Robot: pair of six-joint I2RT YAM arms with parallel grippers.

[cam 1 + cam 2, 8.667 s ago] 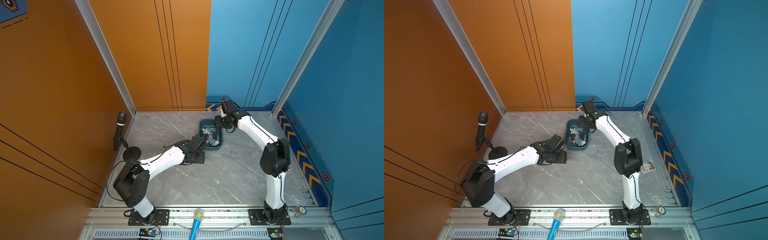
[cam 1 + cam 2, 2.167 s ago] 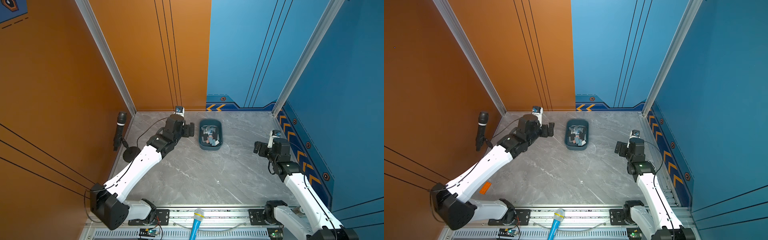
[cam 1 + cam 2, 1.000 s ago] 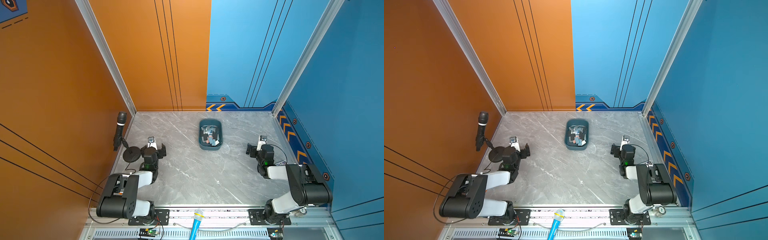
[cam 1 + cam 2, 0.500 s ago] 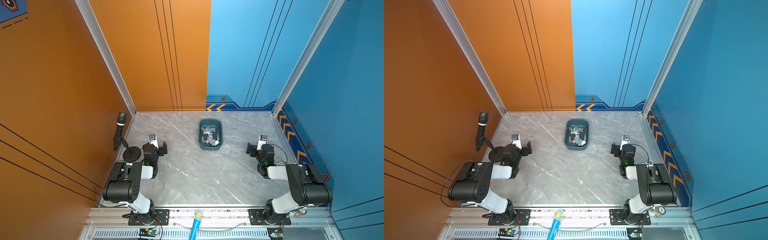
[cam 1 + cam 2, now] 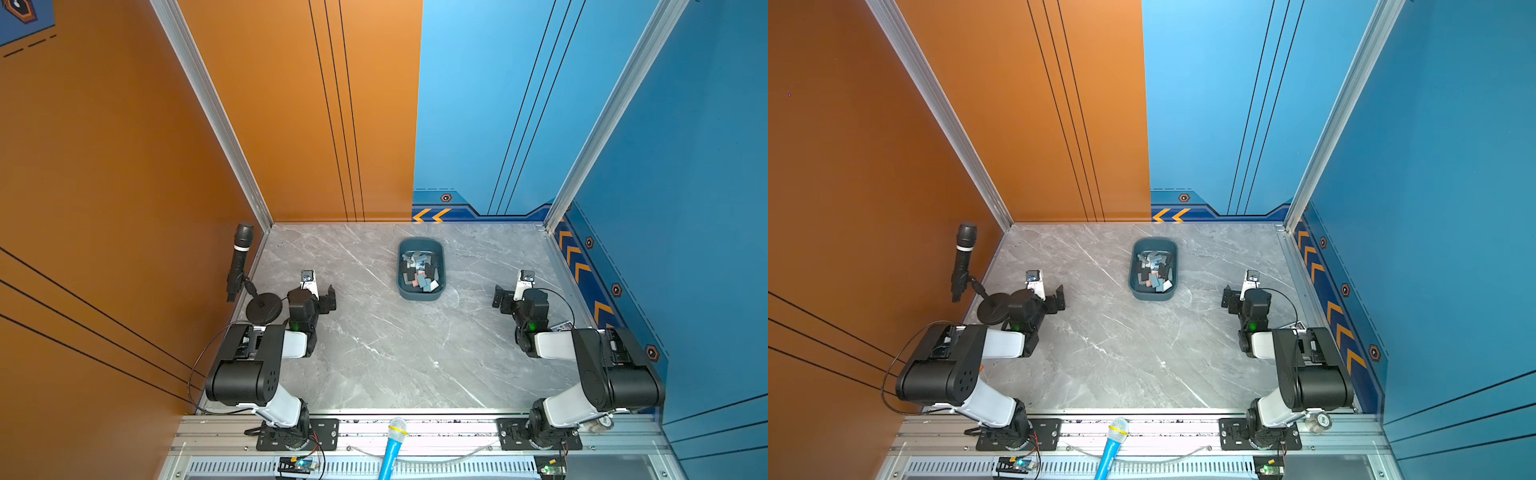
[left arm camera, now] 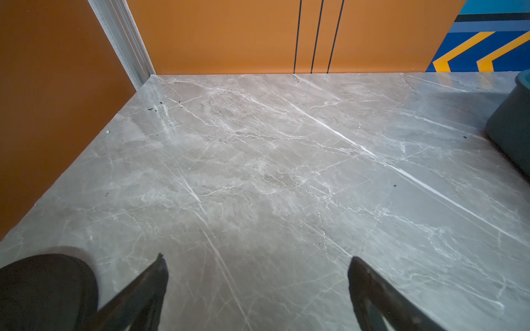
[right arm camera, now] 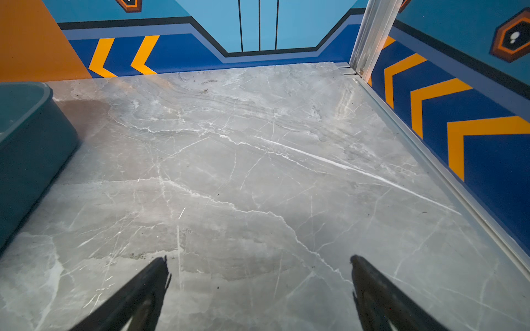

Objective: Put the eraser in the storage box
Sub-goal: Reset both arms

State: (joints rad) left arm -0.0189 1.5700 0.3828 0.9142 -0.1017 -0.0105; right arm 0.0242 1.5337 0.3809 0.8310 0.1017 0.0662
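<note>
Erasers (image 5: 419, 272) lie heaped inside the storage box (image 5: 419, 296), which sits toward the back of the counter (image 5: 374, 353), in the same spot in both top views as some seconds ago. What changed is me. My right arm was reaching over the box then and my left was beside it, and now they are folded back at the near corners, the left one settling last. My left end effector (image 5: 322, 301) and my right end effector (image 5: 503, 300) are both spread wide with nothing between the jaws; each wrist view shows only bare marble there (image 6: 257, 259) (image 7: 258, 259). I see no eraser loose on the counter, so I judge the job done and this a rest pose.

My left end effector has little room. The microphone stand's round base (image 5: 264, 307) sits just beside it, with the orange wall close behind, so any swing outward risks a knock. My right end effector is near the metal rail (image 7: 430, 160) along the blue wall, and a small card (image 5: 561, 327) lies by that arm. The open way for both is inward, across the middle of the counter toward the box, whose low wall shows at the edge of each wrist view.
</note>
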